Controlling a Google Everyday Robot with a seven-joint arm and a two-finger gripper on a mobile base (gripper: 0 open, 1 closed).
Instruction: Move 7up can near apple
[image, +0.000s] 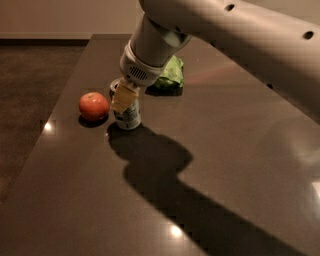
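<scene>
One apple (93, 106), one bag (170, 74), one can (131, 118) under pincer (122, 101)

Gripper (123, 99) atop 7up can (130, 118); apple (93, 106) just left.
</scene>
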